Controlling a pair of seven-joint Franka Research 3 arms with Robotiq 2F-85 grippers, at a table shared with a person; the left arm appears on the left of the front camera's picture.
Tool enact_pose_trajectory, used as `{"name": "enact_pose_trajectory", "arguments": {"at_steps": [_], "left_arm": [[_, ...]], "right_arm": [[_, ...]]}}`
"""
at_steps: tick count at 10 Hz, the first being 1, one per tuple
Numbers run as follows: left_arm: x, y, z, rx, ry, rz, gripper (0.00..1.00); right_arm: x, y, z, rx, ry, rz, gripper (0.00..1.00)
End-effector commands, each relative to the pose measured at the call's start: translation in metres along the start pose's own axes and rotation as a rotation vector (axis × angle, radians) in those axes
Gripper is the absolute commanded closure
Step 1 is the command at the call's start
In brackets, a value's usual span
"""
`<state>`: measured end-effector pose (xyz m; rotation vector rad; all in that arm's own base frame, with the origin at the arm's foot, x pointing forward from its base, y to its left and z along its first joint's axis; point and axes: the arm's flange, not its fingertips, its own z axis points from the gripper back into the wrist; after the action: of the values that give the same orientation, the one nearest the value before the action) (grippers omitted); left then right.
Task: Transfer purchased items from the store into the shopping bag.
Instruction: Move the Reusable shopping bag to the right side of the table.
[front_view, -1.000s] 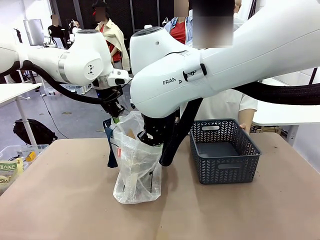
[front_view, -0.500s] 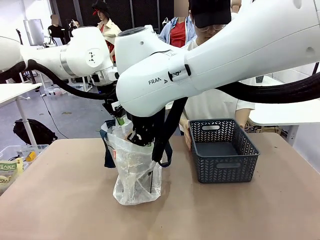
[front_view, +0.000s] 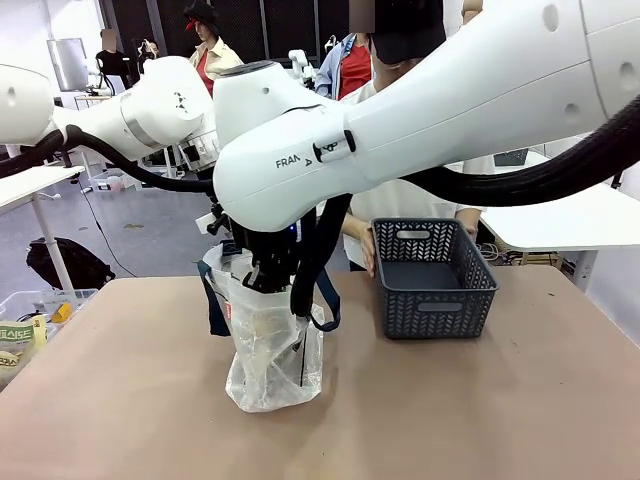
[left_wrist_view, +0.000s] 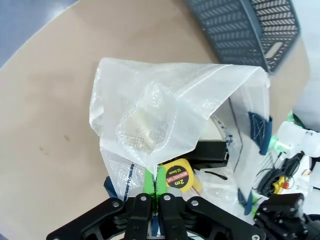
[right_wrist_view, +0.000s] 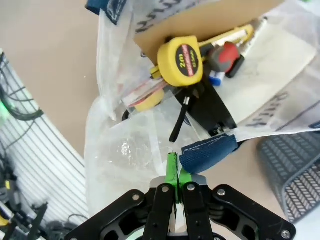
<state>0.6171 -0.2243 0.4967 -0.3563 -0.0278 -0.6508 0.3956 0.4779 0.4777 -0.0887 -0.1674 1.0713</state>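
BAGGING AT THE WORKTOP: My left hand (left_wrist_view: 156, 172), green pads pressed flat together, is clamped on a fold at the rim of the shopping bag (left_wrist_view: 165, 105). The translucent plastic rises in a crinkled peak just past my fingertips. My right hand (right_wrist_view: 175, 162) is clamped the same way on the opposite rim, pads together on the thin plastic, with the end of a navy strap (right_wrist_view: 207, 150) touching them on one side.

Between my two hands the bag's mouth is spread, and the bag stands upright on the tan worktop (front_view: 480, 420) directly beneath them. Another navy strap loop hangs down its side.

Inside the bag, beyond my right fingertips, lie a yellow tape measure (right_wrist_view: 182, 61) marked "2m", a red-handled tool (right_wrist_view: 227, 52), a flat black pack (right_wrist_view: 205, 107) and a sheet of brown card (right_wrist_view: 200, 15). From my left wrist, the tape measure sits just beside my pads.

A dark grey perforated basket (front_view: 432, 285) stands on the worktop beyond my right hand, apart from the bag. A person's hand (front_view: 367, 250) touches the basket's side nearest the bag.
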Motion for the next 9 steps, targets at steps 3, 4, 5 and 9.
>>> {"name": "enact_pose_trajectory", "arguments": {"at_steps": [3,4,5,9], "left_arm": [[0.004,0.017,0.003,-0.184,-0.008,0.001,1.00],[0.006,0.020,-0.002,-0.241,0.010,-0.024,1.00],[0.006,0.021,-0.006,-0.270,0.028,-0.034,1.00],[0.008,0.025,-0.010,-0.327,0.033,-0.062,0.41]], "right_arm": [[0.026,0.012,-0.006,0.021,0.033,0.105,1.00],[0.030,0.013,-0.007,0.022,0.031,0.110,1.00],[0.034,0.014,-0.009,0.027,0.033,0.117,1.00],[0.049,0.019,-0.015,0.024,0.043,0.133,1.00]]}}
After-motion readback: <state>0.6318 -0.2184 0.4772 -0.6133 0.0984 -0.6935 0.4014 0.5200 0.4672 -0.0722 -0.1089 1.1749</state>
